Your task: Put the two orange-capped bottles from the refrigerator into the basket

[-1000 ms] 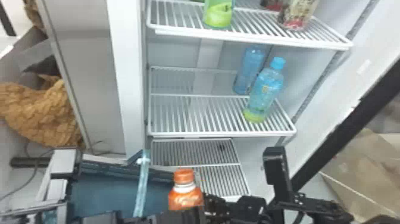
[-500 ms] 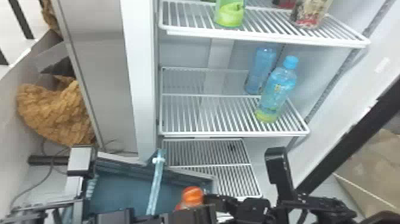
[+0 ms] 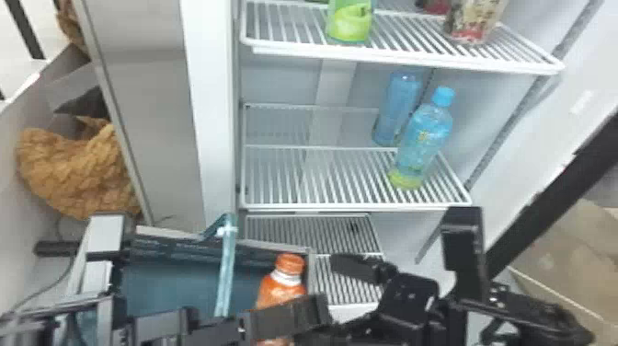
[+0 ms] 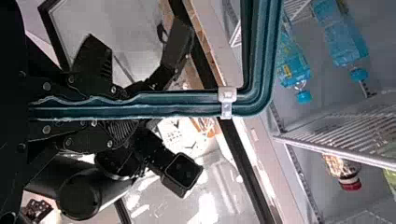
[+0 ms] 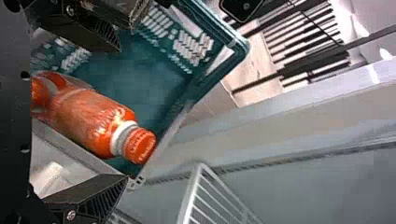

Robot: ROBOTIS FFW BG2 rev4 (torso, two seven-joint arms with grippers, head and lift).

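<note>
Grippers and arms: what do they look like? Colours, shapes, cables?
Left gripper and right gripper: matte black, ribbed fingers, round silver screw heads on the linkages. Right fingers are wedge-like blocks. Right arm: black, angular, jointed. Left arm: boxy, black with paler grey faces. Can't pick out arm cables for certain.
</note>
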